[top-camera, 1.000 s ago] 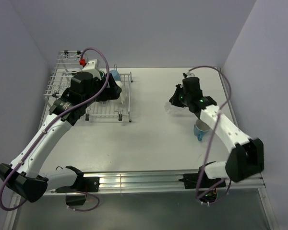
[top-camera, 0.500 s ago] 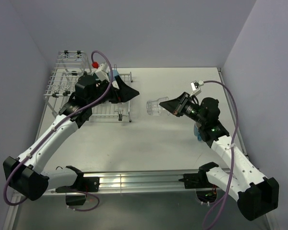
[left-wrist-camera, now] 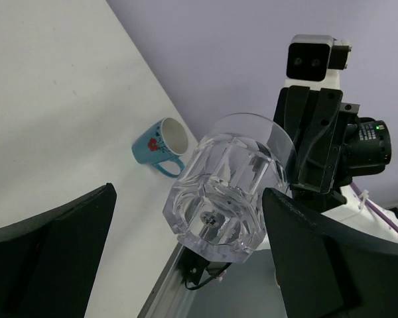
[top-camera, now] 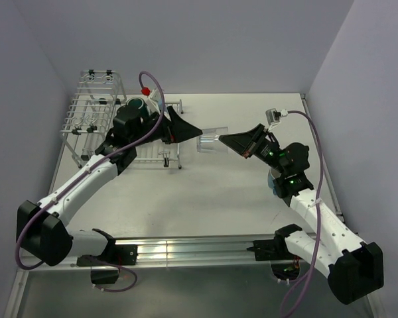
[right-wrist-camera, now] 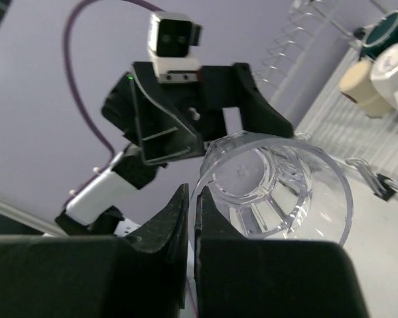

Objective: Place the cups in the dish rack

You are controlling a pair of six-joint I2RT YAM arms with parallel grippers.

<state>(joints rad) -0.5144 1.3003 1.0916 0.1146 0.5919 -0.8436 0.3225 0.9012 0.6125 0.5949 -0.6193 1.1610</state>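
My right gripper (top-camera: 227,140) is shut on the rim of the clear glass (top-camera: 211,142) and holds it on its side in mid-air over the table's middle. In the right wrist view, my right gripper (right-wrist-camera: 192,199) pinches the wall of the glass (right-wrist-camera: 278,185). My left gripper (top-camera: 194,130) is open, with its fingers on either side of the glass's base, not touching; the left wrist view shows the gripper (left-wrist-camera: 189,199) and the glass (left-wrist-camera: 225,185). The dish rack (top-camera: 93,112) stands at the back left with a dark teal mug (top-camera: 135,105) in it. A cream mug (right-wrist-camera: 361,86) lies in the rack too.
A blue mug with a white inside (left-wrist-camera: 158,142) lies on the table at the right, partly behind my right arm (top-camera: 273,180). Walls close the table on the left, back and right. A metal rail (top-camera: 186,248) runs along the near edge.
My right arm lifted the clear glass higher and carried it slightly left. My left arm swung out from over the rack to the right, its open fingers now flanking the glass's base.
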